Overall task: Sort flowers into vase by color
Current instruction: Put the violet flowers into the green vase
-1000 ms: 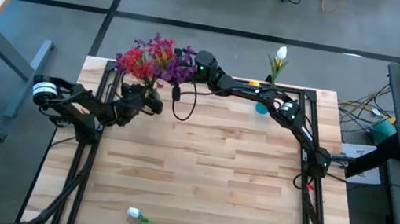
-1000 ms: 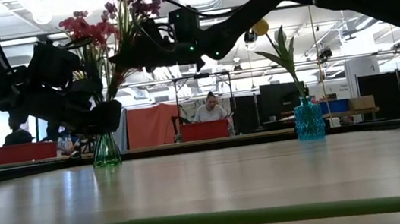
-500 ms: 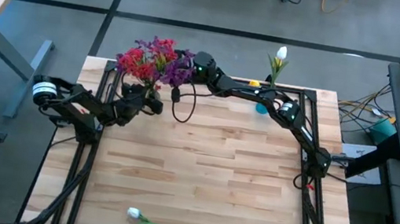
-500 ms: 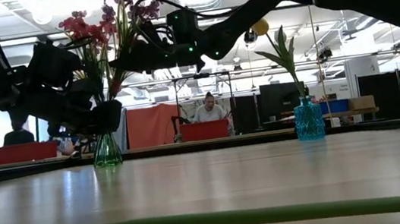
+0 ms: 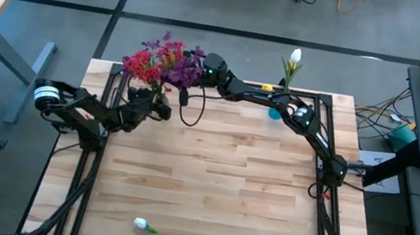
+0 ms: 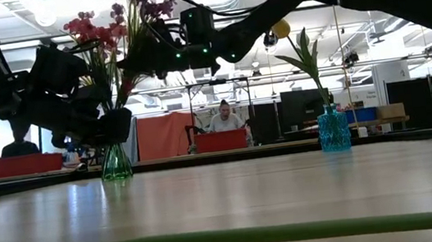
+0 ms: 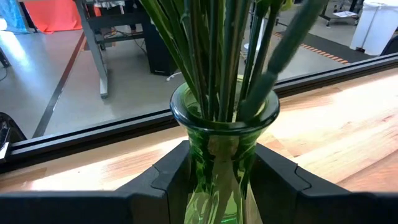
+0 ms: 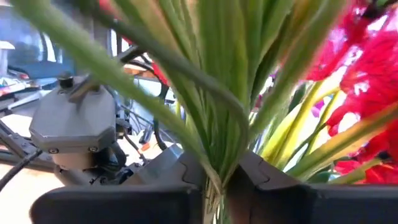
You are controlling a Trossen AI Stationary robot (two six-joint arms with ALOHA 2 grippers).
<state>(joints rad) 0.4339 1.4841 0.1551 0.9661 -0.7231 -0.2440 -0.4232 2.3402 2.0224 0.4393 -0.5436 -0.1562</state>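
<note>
Two vases, green vase (image 6: 115,163) holding red and purple flowers (image 5: 164,61), blue vase (image 6: 334,132) two tulips (image 5: 294,60)

We see a pale wood table (image 5: 216,185) of light and tan strips, framed by black rails. The green glass vase (image 7: 219,155) holds green stems topped with red flowers (image 5: 141,64) and purple flowers (image 5: 177,58). A teal, faceted vase (image 6: 334,131) carries a white tulip (image 5: 295,57) with green leaves and a yellow tulip (image 6: 280,29). Another white tulip on a green stem (image 5: 145,226) lies on the wood. Both arms are black; the left arm (image 5: 70,105) has a white band. The floor is grey.
</note>
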